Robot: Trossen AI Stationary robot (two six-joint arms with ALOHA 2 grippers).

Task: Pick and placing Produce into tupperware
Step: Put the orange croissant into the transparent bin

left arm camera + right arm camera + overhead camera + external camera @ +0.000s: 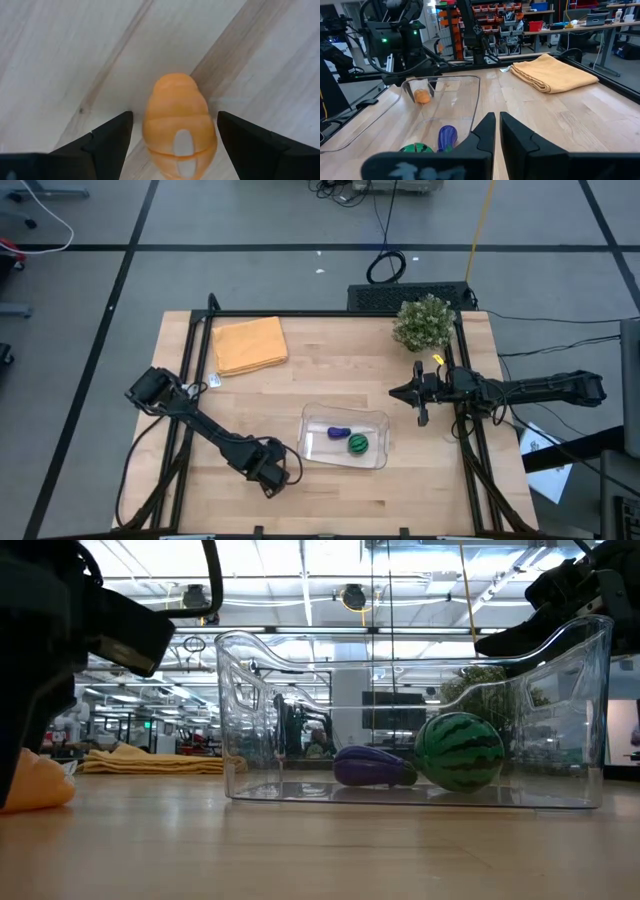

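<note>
Left gripper (172, 127) is hanging low over the table (330, 505) just beside the near-left corner of the tupperware (376, 462), its fingers (107, 140) spread wide and straddling the orange piece (177, 125), one on each flank with bare wood showing in the gaps, so nothing is being pinched yet. That clear, shallow tupperware is sitting near the middle of the table toward its front edge, and it is already holding two of the three pieces: the green striped round one (358, 444) is lying toward its right half, and the purple elongated one (338, 432) is resting close beside it, the two looking close or touching in the low view. The orange piece is lying on the wood outside the container, its green tip not showing in any view. By my reading, the step in hand is the pick of this last piece: the left fingers are lined up and need to be closing squarely on its rounded sides, which may be slippery, then lifting it clear of the wall and carrying it over into free space left of the purple piece. Right gripper (418, 393) is waiting well apart near the table's right edge, below the bushy plant (422, 322), its fingers pressed together and holding nothing.
</note>
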